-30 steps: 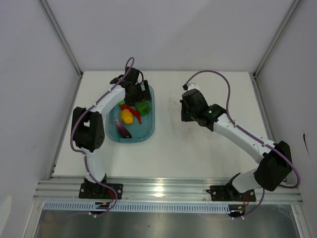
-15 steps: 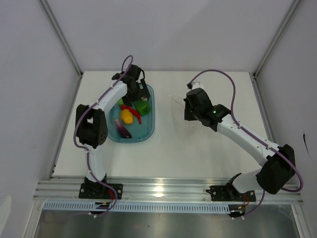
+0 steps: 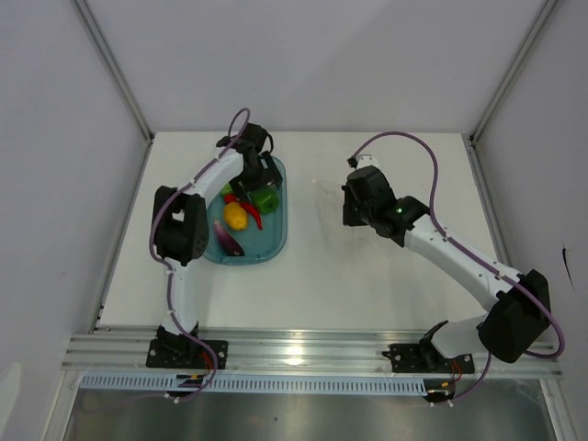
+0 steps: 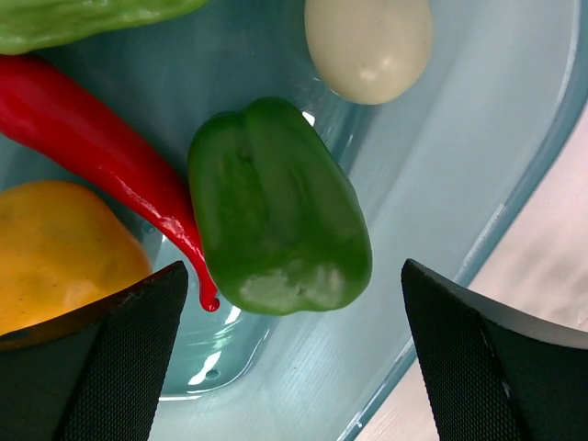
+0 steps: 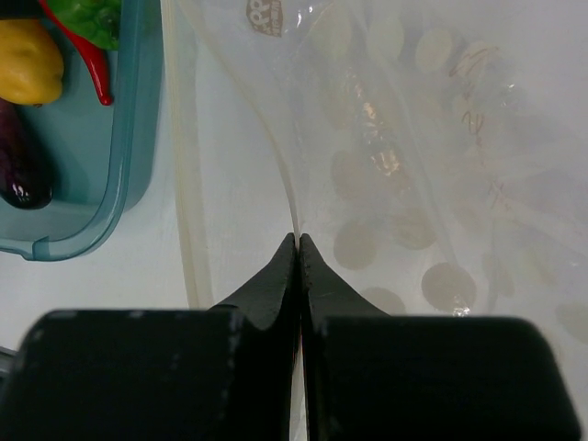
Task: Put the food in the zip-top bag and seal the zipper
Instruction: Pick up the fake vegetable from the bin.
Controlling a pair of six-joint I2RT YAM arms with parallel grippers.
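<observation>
Left wrist view showed the left gripper [image 4: 292,303] spread wide and empty over the tub [image 4: 459,165], its pads either side of the pepper [image 4: 276,211] and clear of it. The chili [image 4: 101,147] lay against the pepper's left flank, with the yellow piece [image 4: 55,248] beyond it, and the ball [image 4: 367,41] and pod [image 4: 83,18] sat at the far end. The purple piece [image 5: 20,165] lay at the tub's near end. All the food was in the tub and none was in the bag [image 5: 413,184].

The bag lay on the table [image 3: 367,276] to the right of the tub. The right gripper [image 5: 299,241] was closed tight and seemed to pinch a fold of the bag's film. A pale strip down the bag's left side may have been the zipper [image 5: 184,184], though we could not be sure.

We judged the pepper light, hard and glossy, so likely to slip. A grip across its broad middle looked safest, and its lobes should give the pads some purchase. The chili touched it and might be dragged along. The bag looked thin, limp and crinkly. We thought it would sag or slide unless held near its mouth, and the zipper would want a firm pinch run along its length.
</observation>
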